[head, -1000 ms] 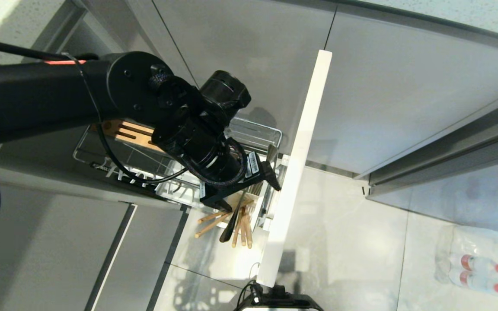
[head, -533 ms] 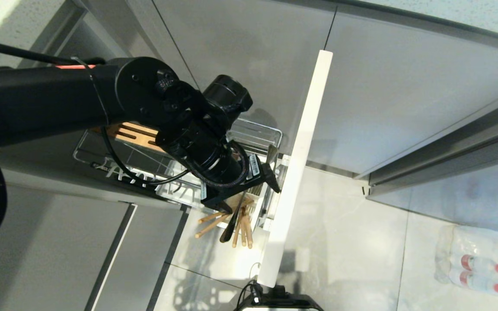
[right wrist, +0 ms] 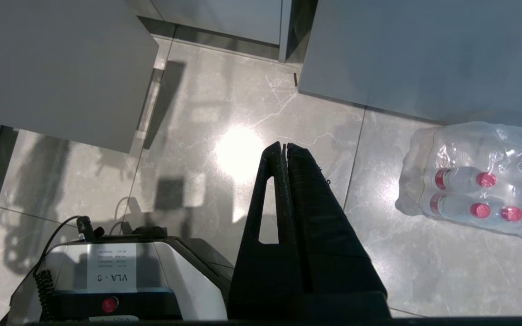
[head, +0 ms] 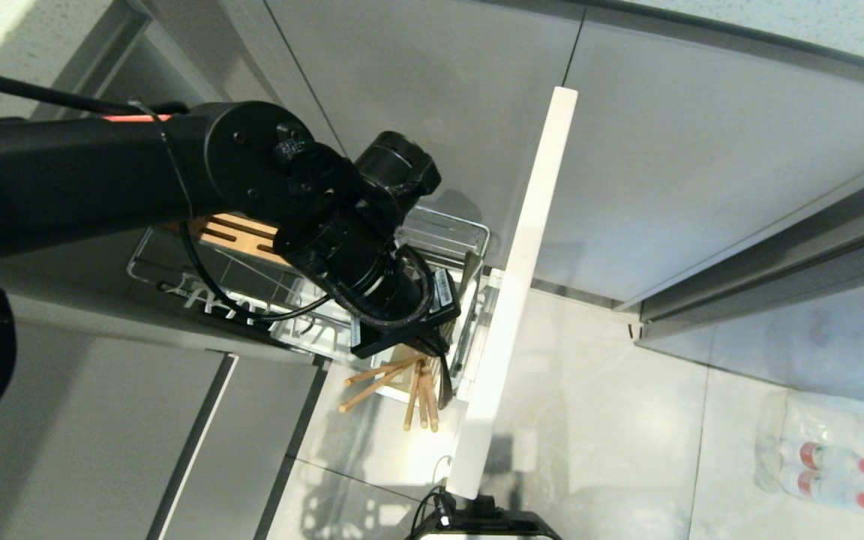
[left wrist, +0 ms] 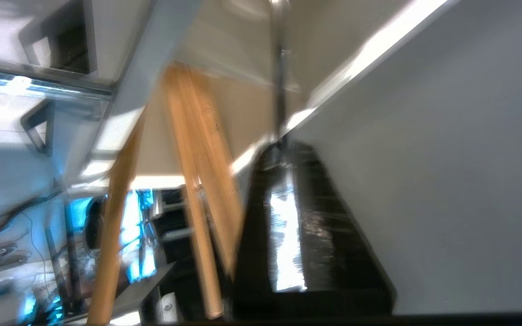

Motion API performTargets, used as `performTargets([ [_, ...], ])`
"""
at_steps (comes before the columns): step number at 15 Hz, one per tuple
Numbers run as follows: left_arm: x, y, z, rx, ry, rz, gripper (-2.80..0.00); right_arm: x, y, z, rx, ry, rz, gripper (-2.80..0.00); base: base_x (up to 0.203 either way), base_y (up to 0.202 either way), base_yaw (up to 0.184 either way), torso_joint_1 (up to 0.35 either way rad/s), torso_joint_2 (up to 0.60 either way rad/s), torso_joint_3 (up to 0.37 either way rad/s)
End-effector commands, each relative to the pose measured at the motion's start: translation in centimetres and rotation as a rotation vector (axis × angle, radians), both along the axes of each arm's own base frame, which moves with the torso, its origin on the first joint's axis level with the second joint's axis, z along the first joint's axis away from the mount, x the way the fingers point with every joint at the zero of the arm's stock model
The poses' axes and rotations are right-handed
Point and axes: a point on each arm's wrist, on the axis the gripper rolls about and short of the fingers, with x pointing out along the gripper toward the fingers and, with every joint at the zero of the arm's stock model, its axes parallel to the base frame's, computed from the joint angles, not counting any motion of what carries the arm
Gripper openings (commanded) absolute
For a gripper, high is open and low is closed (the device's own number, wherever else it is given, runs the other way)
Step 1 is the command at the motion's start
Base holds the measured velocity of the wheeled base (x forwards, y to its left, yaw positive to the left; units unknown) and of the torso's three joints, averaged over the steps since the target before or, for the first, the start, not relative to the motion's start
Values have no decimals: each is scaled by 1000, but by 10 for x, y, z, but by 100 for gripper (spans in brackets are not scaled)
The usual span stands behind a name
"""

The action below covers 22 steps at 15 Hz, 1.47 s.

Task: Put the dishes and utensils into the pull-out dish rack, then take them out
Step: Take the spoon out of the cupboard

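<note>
Chopsticks and a slim spoon stand bunched in the white utensil caddy at the front corner of the pull-out dish rack, hard against the cabinet-front panel. We have the left gripper reaching down into that bunch from the robot's left, and its jaws are pressed together on the spoon's dark handle — the wrist view shows the thin stem running straight out from between the black fingers, with the wooden sticks just beside, outside the grip.

We judge this to be the unloading half, with the spoon being the piece in hand. To do it well we should draw the spoon up along its own length, keeping it clear of the panel on one side and the leaning chopsticks on the other, so nothing gets dragged out or tipped. A thin handle can swivel in a pinch, so we would lift slowly and hold the wrist steady.

Our right gripper hangs parked over the tiled floor, fingers together on nothing, near a shrink-wrapped pack of red-capped water bottles. On the robot's base below it a small label reads, upside down, "VLA - 9" as best we can tell — the finer print above it is too small to make out.
</note>
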Motion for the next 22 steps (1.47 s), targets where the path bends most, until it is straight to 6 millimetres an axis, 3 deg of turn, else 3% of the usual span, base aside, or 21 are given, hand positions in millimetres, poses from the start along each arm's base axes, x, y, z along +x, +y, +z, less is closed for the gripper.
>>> performTargets([
  [1, 0, 0, -1, 3, 8, 5, -280, 0, 0, 0, 1, 1, 0, -280, 0, 0, 0, 0, 0, 0],
  [6, -1, 1, 0, 2, 5, 5, -280, 0, 0, 0, 1, 1, 0, -280, 0, 0, 0, 0, 0, 0],
  [13, -21, 19, 35, -60, -77, 11, -280, 0, 0, 0, 1, 1, 0, -280, 0, 0, 0, 0, 0, 0],
  [22, -32, 28, 50, -74, -126, 24, -280, 0, 0, 0, 1, 0, 0, -280, 0, 0, 0, 0, 0, 0],
])
